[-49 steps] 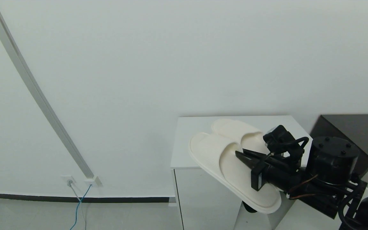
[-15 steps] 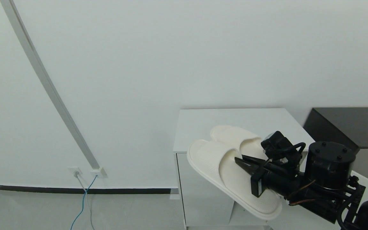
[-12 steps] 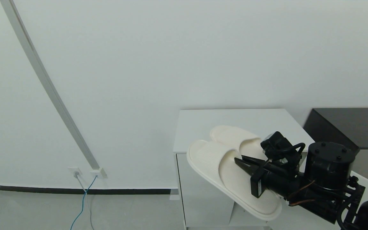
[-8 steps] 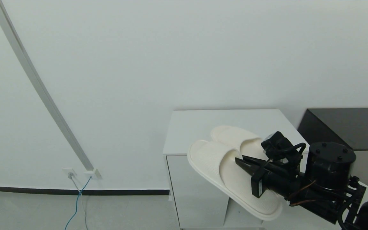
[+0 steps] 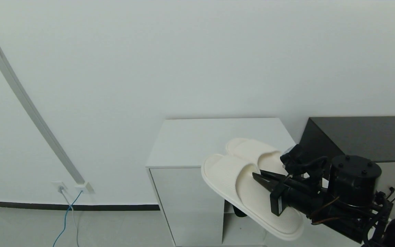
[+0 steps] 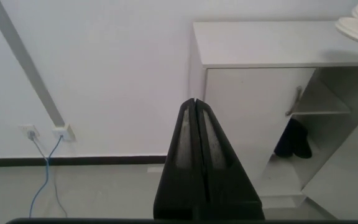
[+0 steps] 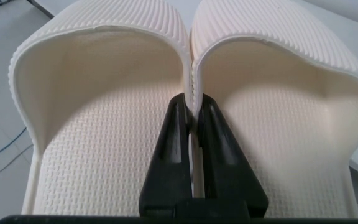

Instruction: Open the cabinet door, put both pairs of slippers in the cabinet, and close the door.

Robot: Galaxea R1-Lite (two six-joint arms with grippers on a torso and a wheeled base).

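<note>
A pair of white slippers [image 5: 242, 178] hangs in the air in front of the white cabinet [image 5: 214, 137], over its right half. My right gripper [image 5: 257, 176] is shut on the slippers' inner edges, pinching both together [image 7: 193, 99]. The cabinet's left door [image 6: 247, 118] is closed, with a handle [image 6: 296, 99] at its edge. The right compartment [image 5: 240, 219] stands open, and a dark pair of slippers [image 6: 294, 138] rests inside it. My left gripper [image 6: 195, 118] is shut on nothing, low and some way in front of the cabinet.
A black cabinet [image 5: 362, 133] stands against the white one's right side. On the wall to the left is a slanted grey strip [image 5: 22, 99], with sockets and a blue cable [image 5: 68, 206] near the floor. Open grey floor lies left of the cabinet.
The head view has swung, so the cabinet sits further left in the picture and its open compartment shows. The right gripper keeps its hold on the white slippers.
</note>
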